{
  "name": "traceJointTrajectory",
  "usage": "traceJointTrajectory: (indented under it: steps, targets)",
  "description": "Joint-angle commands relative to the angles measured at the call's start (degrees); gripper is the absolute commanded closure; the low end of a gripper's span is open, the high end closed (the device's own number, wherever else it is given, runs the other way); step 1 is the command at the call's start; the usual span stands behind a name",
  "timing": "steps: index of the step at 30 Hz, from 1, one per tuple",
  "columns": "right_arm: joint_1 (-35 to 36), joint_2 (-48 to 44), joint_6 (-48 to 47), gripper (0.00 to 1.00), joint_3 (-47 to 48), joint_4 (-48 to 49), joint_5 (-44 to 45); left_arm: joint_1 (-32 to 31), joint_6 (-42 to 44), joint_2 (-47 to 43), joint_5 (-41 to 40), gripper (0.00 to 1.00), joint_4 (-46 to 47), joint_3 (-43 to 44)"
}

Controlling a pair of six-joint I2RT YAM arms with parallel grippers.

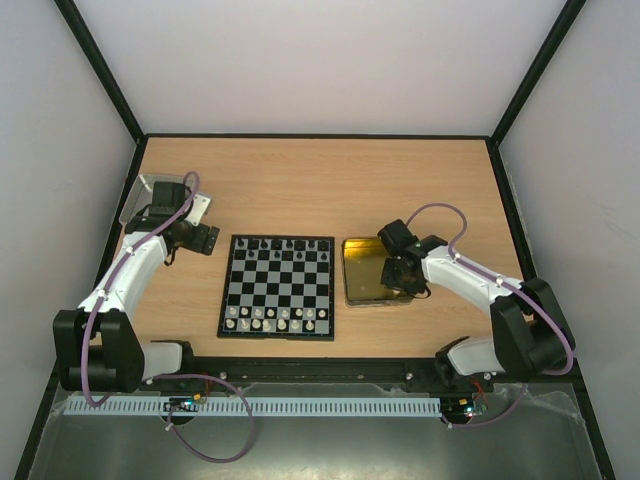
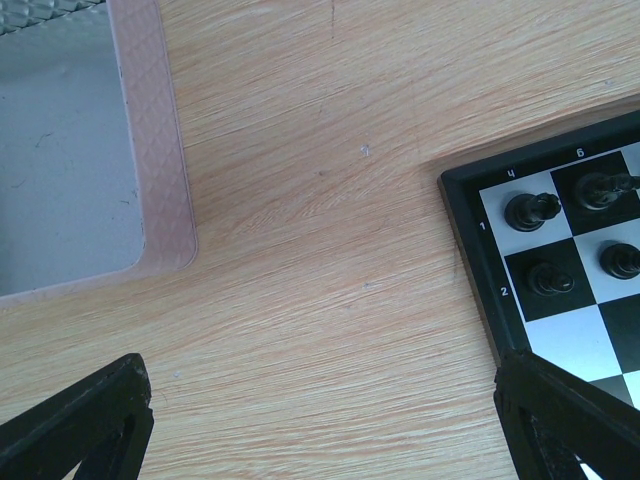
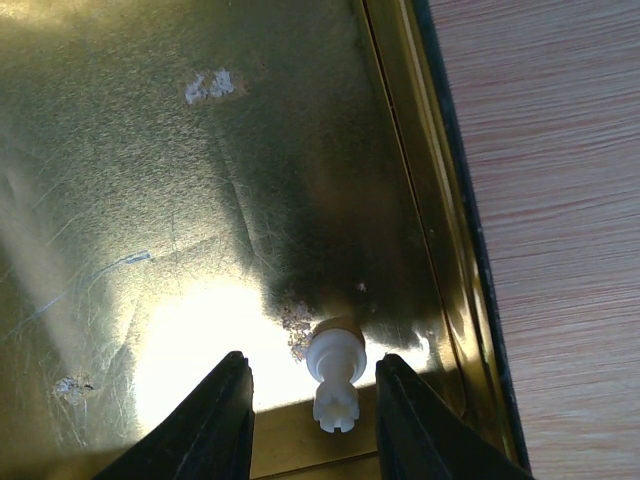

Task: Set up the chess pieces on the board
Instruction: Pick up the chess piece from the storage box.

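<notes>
One white piece [image 3: 335, 380] lay in the gold tray [image 3: 150, 150] towards the right edge of the worktop [image 3: 560, 200], between the empty, part-open right fingers [image 3: 215, 425]; an off-centre squeeze might flick it away.

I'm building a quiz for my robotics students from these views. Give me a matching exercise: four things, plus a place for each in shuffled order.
1. gold tray
2. silver-grey lid
3. black pieces
4. loose white piece

a. on the far rows of the board
b. between the right fingers
c. right of the board
d. left of the board

Pairs: 1-c, 2-d, 3-a, 4-b.
</notes>
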Motion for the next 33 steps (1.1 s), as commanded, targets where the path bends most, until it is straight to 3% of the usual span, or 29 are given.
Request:
traceJointTrajectory:
  steps: [1,10,18,33]
  targets:
    - [-0.5,0.0,-0.9,0.68,-0.7,0.5,0.5,-0.1,0.3,-0.3,-0.3,0.06,-1.1,1.2]
    - [-0.5,1.5,-1.4,0.76,-1.2,1.4,-1.2,-0.1,0.3,-0.3,-0.5,0.06,-1.3,1.5]
    - [-0.5,1.5,-1.2,0.93,0.7,0.9,-1.2,-0.1,0.3,-0.1,-0.4,0.06,-1.2,1.6]
    - [0.2,-2.5,-0.8,0.98,11.8,-7.8,-0.9,-0.1,0.2,0.3,-0.3,0.06,-0.9,1.7]
